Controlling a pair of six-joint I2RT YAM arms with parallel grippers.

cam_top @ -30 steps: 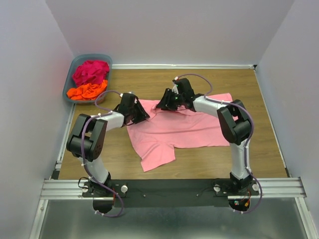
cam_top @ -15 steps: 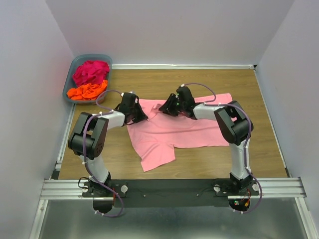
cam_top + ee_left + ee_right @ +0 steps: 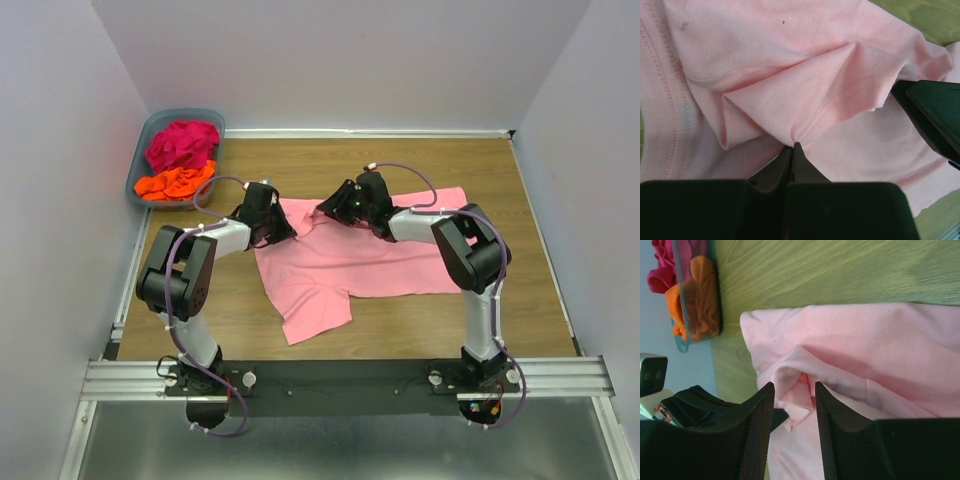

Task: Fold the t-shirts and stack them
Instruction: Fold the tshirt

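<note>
The left gripper [image 3: 792, 150] pinches a fold of the light pink cloth t-shirt [image 3: 370, 265]. The right gripper [image 3: 794, 405], narrowly parted, straddles a neighbouring fold. Bare brown wooden table [image 3: 480, 165] shows along the far edge.

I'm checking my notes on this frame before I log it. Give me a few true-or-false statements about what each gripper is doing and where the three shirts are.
1. The left gripper is shut on a fold of the light pink t-shirt. True.
2. The right gripper is clamped shut on the cloth. False: its fingers stand apart, over a raised fold of the pink shirt.
3. The magenta t-shirt and the orange t-shirt lie in the basket. True.
4. The pink shirt is neatly folded. False: it lies spread out and rumpled on the table.
5. The basket stands at the table's far right corner. False: it is at the far left.
</note>
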